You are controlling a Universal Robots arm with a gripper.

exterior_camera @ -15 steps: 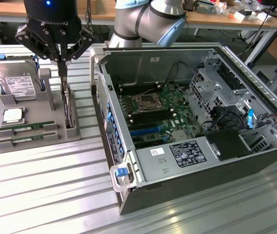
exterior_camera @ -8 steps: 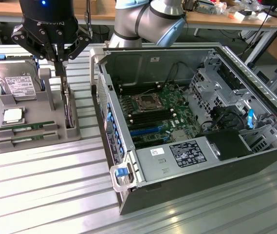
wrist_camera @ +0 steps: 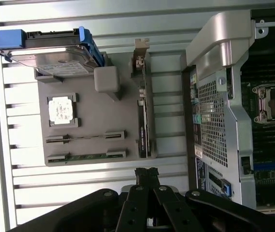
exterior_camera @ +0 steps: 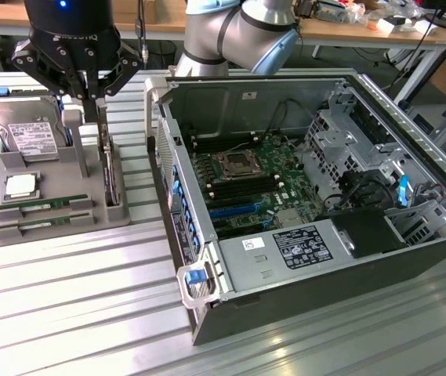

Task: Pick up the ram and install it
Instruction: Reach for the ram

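On the gray tray (exterior_camera: 56, 182), 2 slim green sticks with black chips sit in slots side by side: the ram (exterior_camera: 41, 204) and its twin (exterior_camera: 38, 224). The gripper (exterior_camera: 96, 106) hangs above the tray, clenched shut on nothing.

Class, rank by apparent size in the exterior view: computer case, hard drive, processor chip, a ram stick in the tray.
1. Computer case, clearly largest.
2. Hard drive.
3. Ram stick and processor chip: unsure, the stick is longer but much thinner.
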